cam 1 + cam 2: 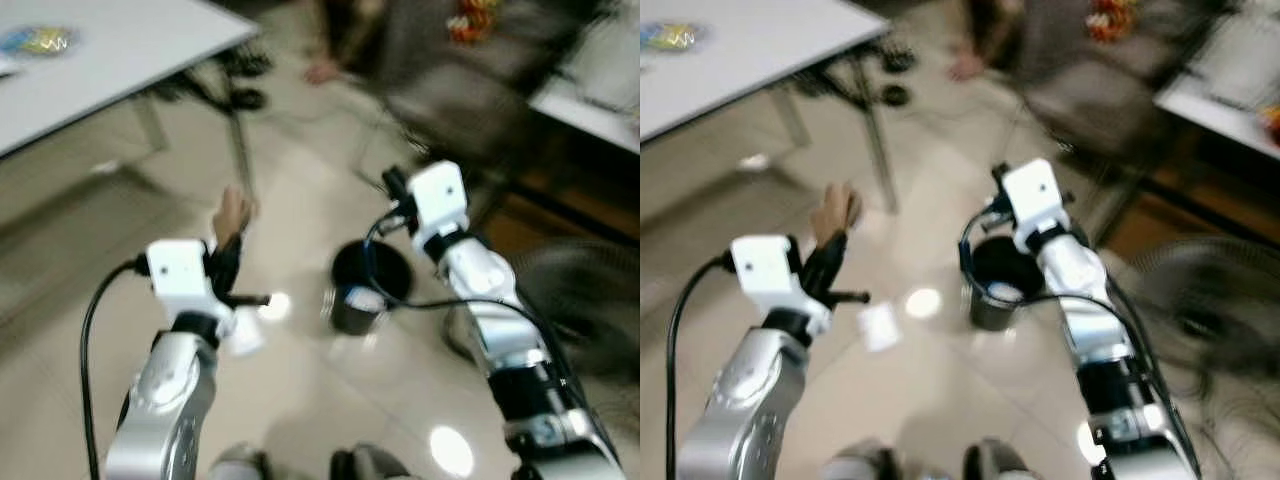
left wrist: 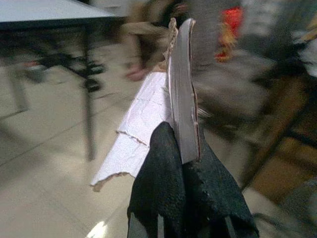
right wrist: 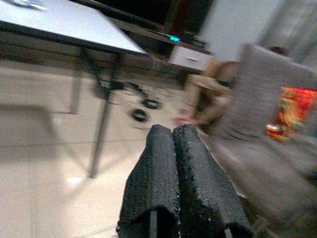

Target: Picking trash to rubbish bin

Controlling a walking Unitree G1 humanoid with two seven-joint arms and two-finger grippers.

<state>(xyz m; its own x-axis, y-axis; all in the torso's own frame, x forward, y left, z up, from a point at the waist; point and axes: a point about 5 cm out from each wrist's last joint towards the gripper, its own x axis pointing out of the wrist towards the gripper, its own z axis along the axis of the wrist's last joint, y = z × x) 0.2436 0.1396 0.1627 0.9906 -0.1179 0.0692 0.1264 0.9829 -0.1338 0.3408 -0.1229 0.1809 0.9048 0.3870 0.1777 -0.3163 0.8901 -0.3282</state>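
Now L jaws [image 2: 181, 148] tight on cardboard scrap [image 2: 182, 89]; R jaws [image 3: 173, 136] together, empty.

Home living rm, tiled floor [image 1: 300, 400], white table [image 1: 120, 50], grey chair [image 3: 277, 124], bin [image 1: 368, 290]

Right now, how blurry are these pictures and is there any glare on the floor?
Both eye views are motion-blurred, worst toward the top right; bright glare spots sit on the glossy tile floor beside the black round rubbish bin. Left wrist view: the torn piece of cardboard is fairly sharp, the background smeared. Right wrist view: background soft.
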